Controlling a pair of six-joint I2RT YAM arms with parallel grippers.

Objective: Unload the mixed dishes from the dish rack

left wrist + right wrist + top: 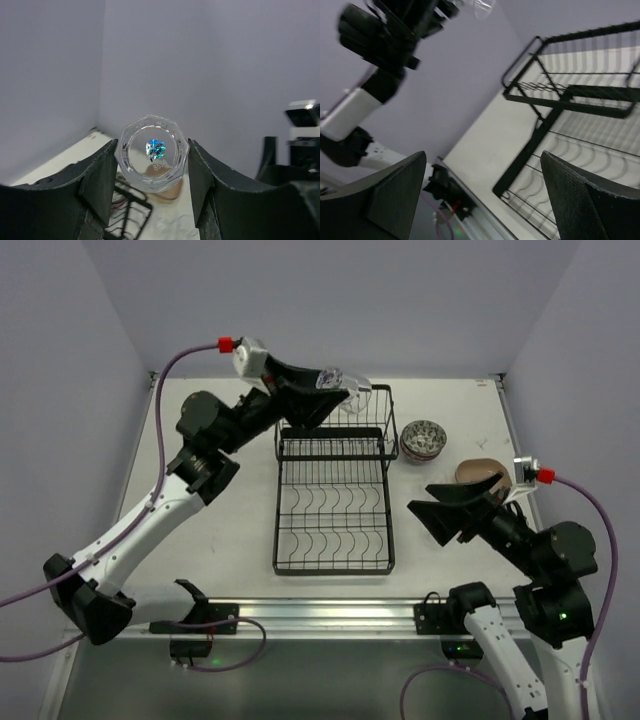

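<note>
My left gripper (pixel 328 386) is shut on a clear glass cup (pixel 152 152), held in the air over the raised back shelf of the black wire dish rack (pixel 335 490). The left wrist view looks at the cup's eight-sided base, with a finger (pixel 100 180) against each side. The rack's lower tray and shelf look bare. To the right of the rack stand stacked patterned bowls (pixel 423 439) and a tan plate (pixel 478 471). My right gripper (pixel 440 515) hovers open and holding nothing beside the rack's right edge, its fingers (pixel 400 190) spread wide.
Walls close in the table (pixel 230 540) at the back and on both sides. The right wrist view shows the rack's frame (pixel 570 95) and the left arm (pixel 380 30) high above it. A metal rail (pixel 320 615) with the arm bases runs along the near edge.
</note>
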